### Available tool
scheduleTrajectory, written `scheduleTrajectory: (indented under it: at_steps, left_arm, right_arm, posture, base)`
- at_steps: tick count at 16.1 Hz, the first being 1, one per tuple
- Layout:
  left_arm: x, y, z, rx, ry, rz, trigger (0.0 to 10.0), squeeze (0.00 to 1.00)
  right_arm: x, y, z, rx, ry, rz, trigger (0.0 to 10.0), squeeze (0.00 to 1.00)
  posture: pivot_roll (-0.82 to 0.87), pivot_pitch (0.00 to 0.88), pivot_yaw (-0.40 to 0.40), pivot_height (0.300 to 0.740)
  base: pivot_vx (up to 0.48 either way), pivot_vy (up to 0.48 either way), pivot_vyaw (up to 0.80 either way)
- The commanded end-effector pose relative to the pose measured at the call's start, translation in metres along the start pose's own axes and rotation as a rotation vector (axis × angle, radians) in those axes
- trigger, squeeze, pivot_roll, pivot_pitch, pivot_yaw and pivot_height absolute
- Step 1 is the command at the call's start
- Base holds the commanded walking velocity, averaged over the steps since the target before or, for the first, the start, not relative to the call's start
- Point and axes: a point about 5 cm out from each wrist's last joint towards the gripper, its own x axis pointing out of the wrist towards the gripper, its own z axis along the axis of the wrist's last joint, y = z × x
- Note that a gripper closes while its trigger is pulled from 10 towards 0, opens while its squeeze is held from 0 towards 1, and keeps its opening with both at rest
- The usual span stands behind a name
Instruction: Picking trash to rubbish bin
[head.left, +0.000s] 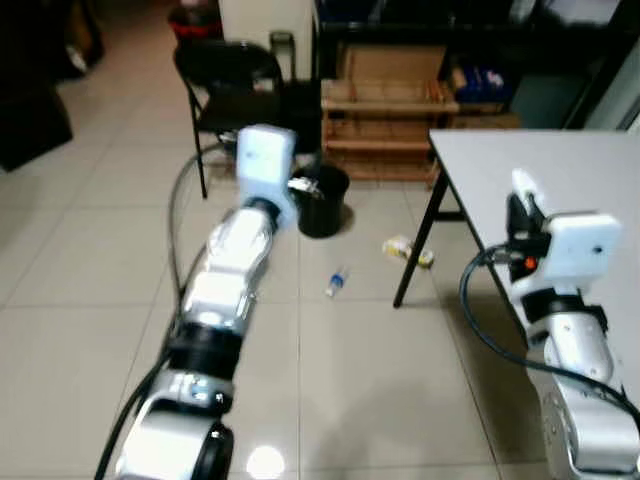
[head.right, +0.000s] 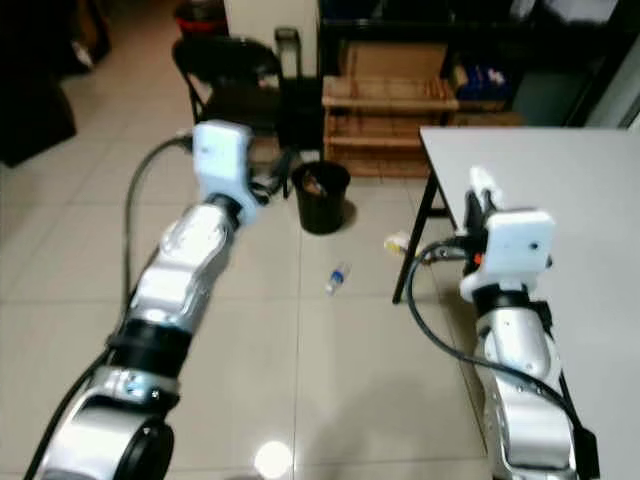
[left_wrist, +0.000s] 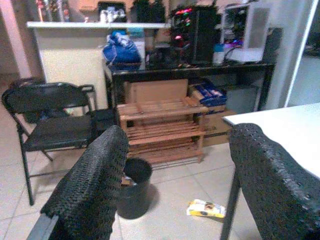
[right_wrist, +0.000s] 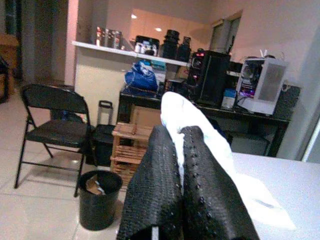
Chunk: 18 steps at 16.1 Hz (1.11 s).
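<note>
Now | right gripper (right_wrist: 182, 165): jaws pressing together on white tissue (right_wrist: 192, 120), over the desk (head.left: 560, 170) | left gripper (left_wrist: 175, 185): jaws standing spread, holding nothing | black rubbish bin (left_wrist: 134, 192), yellow wrapper (left_wrist: 206, 208) lying on floor beyond the left jaws

Black folding chair (left_wrist: 55, 117), wooden rack (left_wrist: 162, 127), grey table (head.left: 560, 190).

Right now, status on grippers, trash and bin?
Right gripper shut on white tissue above table. Left gripper open, empty. Bin ahead; bottle and wrapper on floor. Table leg beside wrapper.
</note>
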Motion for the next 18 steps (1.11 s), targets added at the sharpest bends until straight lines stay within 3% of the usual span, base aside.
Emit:
scheduleTrajectory:
  at_steps: [1, 18]
  left_arm:
    - [0.003, -0.016, 0.003, -0.007, -0.004, -0.050, 10.0, 0.00]
    - [0.002, -0.016, 0.002, -0.008, 0.009, -0.054, 10.0, 0.00]
  right_arm:
    - [-0.001, -0.008, 0.004, -0.023, -0.016, -0.023, 10.0, 0.00]
    - [0.003, 0.007, 0.005, 0.010, -0.014, 0.017, 10.0, 0.00]
  posture:
    - [0.13, 0.060, -0.003, 0.740]
    - [0.14, 0.085, 0.004, 0.740]
  base:
    - [0.458, 0.000, 0.00]
    - [0.452, 0.000, 0.00]
